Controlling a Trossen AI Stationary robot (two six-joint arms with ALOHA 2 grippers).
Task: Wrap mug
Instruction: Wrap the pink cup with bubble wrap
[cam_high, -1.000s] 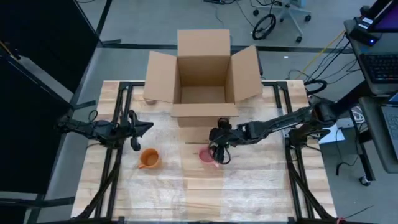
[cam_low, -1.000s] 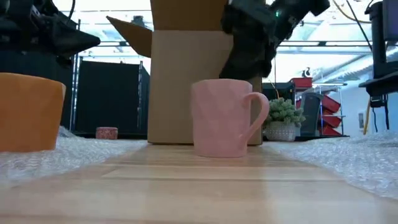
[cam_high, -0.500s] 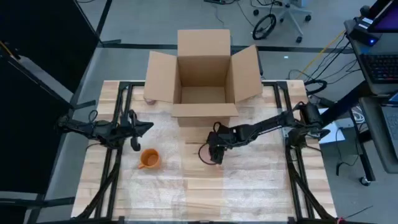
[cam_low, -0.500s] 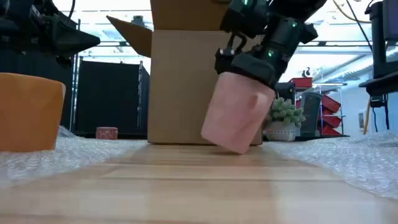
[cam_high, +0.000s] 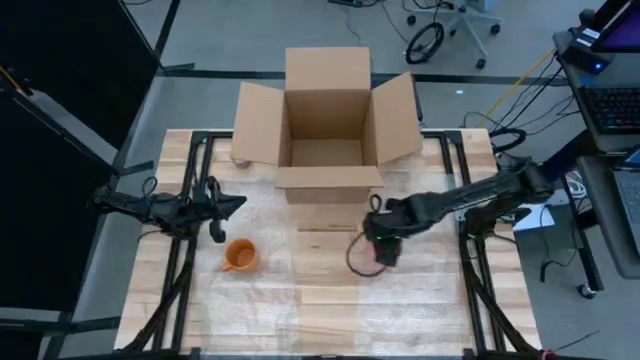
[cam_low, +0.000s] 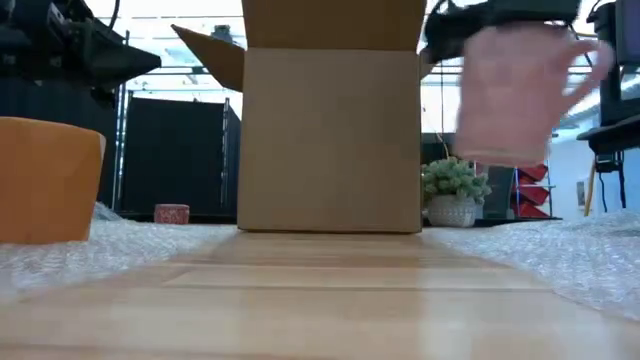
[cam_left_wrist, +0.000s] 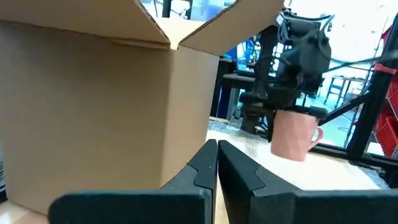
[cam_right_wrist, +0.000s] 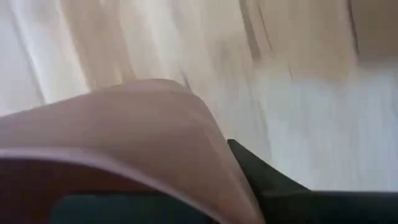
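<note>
Both my grippers differ: right gripper (cam_high: 383, 248) pinches the pink mug (cam_low: 515, 95) aloft before the cardboard box (cam_high: 328, 120), bound for bubble wrap (cam_low: 560, 250); left gripper (cam_high: 222, 213) waits, fingers pressed together.

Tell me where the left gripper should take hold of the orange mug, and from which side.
Grip the rim of the orange mug from straight above, one finger inside the wall and one outside. It stands upright with its mouth open to the top, so the rim is free. Choose the side away from its handle, which the high view suggests points toward the table's left. The left gripper waits just behind it, fingers shut.
</note>
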